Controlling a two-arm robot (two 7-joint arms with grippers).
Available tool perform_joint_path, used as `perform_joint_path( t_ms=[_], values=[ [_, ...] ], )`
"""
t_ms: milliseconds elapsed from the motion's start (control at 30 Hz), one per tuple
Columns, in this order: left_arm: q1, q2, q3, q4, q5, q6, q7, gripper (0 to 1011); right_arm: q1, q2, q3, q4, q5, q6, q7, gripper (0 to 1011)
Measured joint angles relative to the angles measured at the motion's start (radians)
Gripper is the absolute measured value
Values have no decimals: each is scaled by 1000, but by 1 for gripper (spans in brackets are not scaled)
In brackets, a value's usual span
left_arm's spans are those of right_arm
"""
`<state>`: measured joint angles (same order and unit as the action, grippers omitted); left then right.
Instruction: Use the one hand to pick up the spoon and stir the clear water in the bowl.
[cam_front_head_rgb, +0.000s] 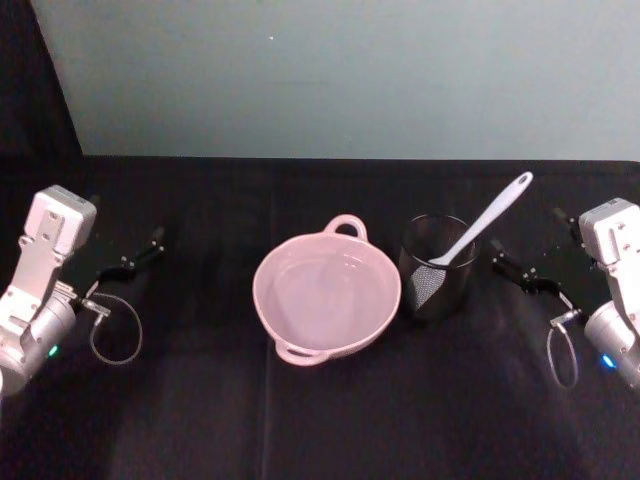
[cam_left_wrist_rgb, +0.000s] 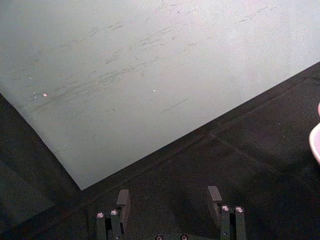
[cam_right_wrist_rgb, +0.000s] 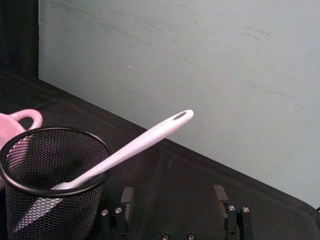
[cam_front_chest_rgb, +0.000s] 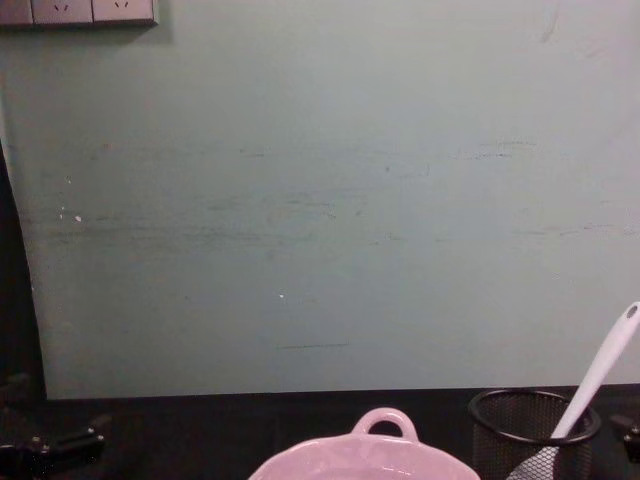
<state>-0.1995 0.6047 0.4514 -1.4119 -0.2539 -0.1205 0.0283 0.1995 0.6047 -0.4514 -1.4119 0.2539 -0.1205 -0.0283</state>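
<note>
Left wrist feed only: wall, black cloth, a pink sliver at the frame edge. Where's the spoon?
Observer: The spoon stands blade-down in a black mesh cup. Its handle leans toward the robot's right.
Operator: Where's the cup relative to the bowl?
Observer: It's on the right side of the pink bowl, close beside it. I cannot tell whether they touch.
Operator: Which arm is nearer?
Observer: The right gripper is nearer. It is open and empty, just right of the cup. The left gripper, also open, sits well to the bowl's left.
</note>
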Motion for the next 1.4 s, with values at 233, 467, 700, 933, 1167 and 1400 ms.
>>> perform_joint_path(
  t_ms=[233, 467, 700, 933, 1167, 1400],
  values=[
    [0, 0, 0, 0, 0, 0, 0, 1011, -39, 16, 21, -55, -25, 18, -7, 1003],
    [0, 0, 0, 0, 0, 0, 0, 1011, -105, 42, 55, -140, -38, 37, -24, 1003],
    [0, 0, 0, 0, 0, 0, 0, 1011, -145, 16, 111, -179, 49, -2, 7, 1002],
    [0, 0, 0, 0, 0, 0, 0, 1011, -110, -68, 149, -107, 207, -35, 117, 1002],
    [0, 0, 0, 0, 0, 0, 0, 1011, -68, -152, 184, -27, 331, -42, 195, 1002],
    [0, 0, 0, 0, 0, 0, 0, 1011, -41, -225, 225, 19, 440, -24, 249, 1003]
  ],
)
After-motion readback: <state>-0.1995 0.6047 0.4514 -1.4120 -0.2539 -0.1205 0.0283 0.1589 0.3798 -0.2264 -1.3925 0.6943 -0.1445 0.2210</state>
